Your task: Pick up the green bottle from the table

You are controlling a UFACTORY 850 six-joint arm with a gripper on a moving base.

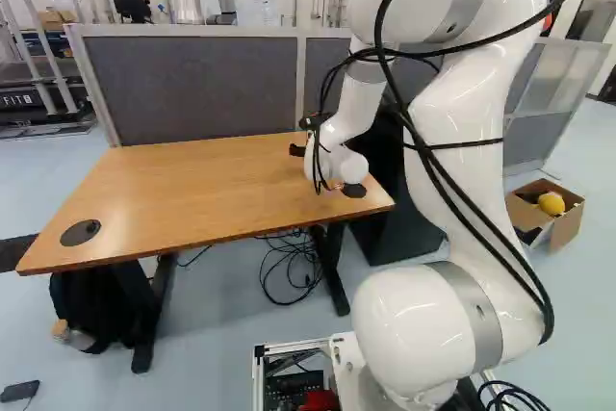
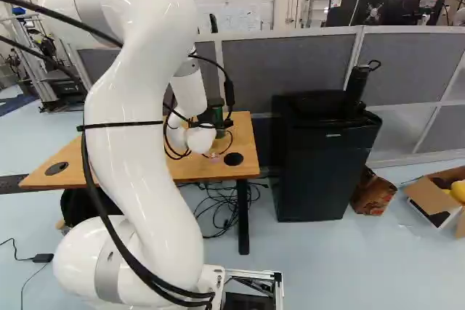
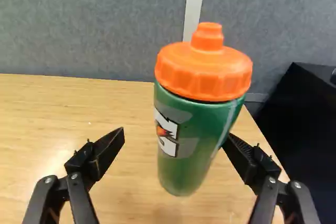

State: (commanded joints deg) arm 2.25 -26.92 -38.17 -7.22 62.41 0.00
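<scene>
Fingers (image 3: pixel 107 153): stand spread | Green bottle (image 3: pixel 181 163): stands upright on the counter (image 3: pixel 47 124), ahead between the fingers; one side shows a gap, contact at the other is unclear | Grey partition (image 3: pixel 94 30): rises beyond the counter

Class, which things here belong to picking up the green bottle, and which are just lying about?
Part of the job:
- green bottle, orange lid
- table beneath it
- white arm
- open pincer

Just lying about:
- open cardboard box
- dark bag under the table
- black cabinet
</scene>
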